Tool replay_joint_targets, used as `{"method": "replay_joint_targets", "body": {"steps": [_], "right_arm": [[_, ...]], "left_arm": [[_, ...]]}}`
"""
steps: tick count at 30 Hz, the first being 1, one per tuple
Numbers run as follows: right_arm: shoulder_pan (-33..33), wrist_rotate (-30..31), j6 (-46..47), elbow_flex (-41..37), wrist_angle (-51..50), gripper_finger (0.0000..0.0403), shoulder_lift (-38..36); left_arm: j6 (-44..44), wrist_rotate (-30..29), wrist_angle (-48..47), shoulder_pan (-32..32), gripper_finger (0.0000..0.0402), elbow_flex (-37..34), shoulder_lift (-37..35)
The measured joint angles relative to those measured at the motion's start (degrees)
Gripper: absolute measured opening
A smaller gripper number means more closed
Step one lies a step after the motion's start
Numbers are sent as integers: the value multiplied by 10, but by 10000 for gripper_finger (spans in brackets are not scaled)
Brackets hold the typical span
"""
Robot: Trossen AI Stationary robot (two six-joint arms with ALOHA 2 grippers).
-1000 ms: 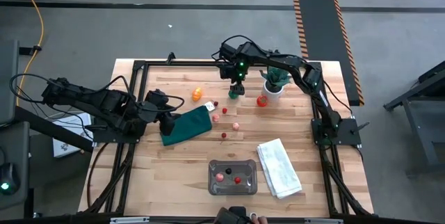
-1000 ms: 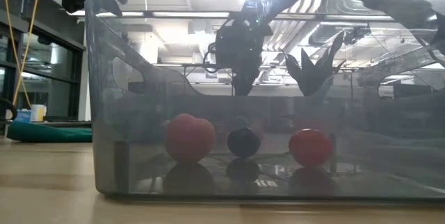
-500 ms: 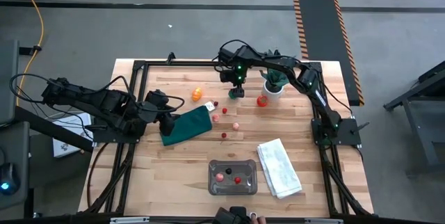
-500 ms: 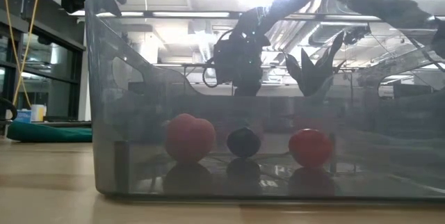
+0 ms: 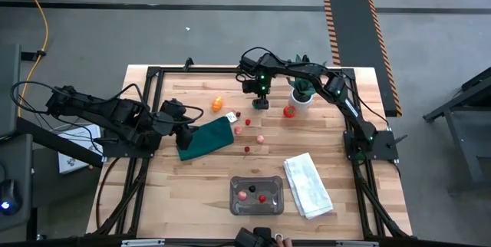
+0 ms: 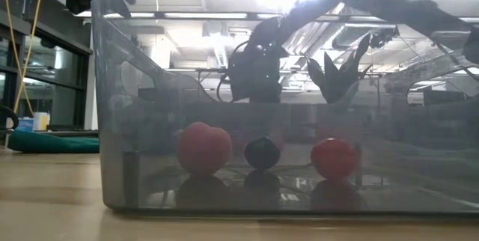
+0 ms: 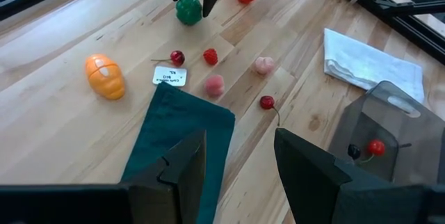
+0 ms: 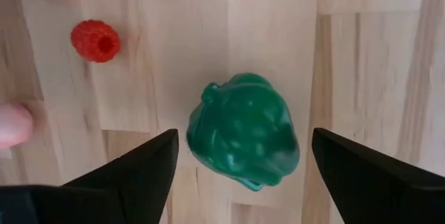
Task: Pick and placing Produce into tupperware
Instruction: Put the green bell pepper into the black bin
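My right gripper (image 5: 261, 103) reaches to the far middle of the table and points down, open. Its fingers stand on either side of a green toy pepper (image 8: 243, 137) that lies on the wood, without touching it. My left gripper (image 7: 240, 161) waits open above the dark green cloth (image 5: 205, 138) at the table's left. The clear tupperware (image 5: 257, 195) sits near the near edge and holds a pink piece (image 6: 203, 147), a dark one (image 6: 262, 153) and a red one (image 6: 333, 159). An orange piece (image 5: 218, 103), a red tomato (image 5: 288, 110) and several small red and pink pieces (image 5: 248, 136) lie loose on the table.
A potted spiky plant (image 5: 301, 93) stands just right of my right gripper, with the tomato beside it. A raspberry (image 8: 96, 41) lies close to the pepper. A folded white towel (image 5: 308, 186) lies right of the tupperware. A small white label (image 7: 170, 76) rests by the cloth's far corner.
My right arm has lowered its open gripper almost straight down to the green pepper. Nothing on the table has moved.
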Motion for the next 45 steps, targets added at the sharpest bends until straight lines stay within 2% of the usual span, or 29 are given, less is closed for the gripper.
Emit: {"method": "replay_joint_targets", "body": {"steps": [18,29,45], "right_arm": [[0,29,10,0,4,318,-1],[4,29,8,0,2,272,-1],[11,27,5,1,-3,230,-2]], "left_arm": [[0,0,-4,0,159,0,0],[0,0,-4,0,159,0,0],[-13,5,-4,0,159,0,0]]}}
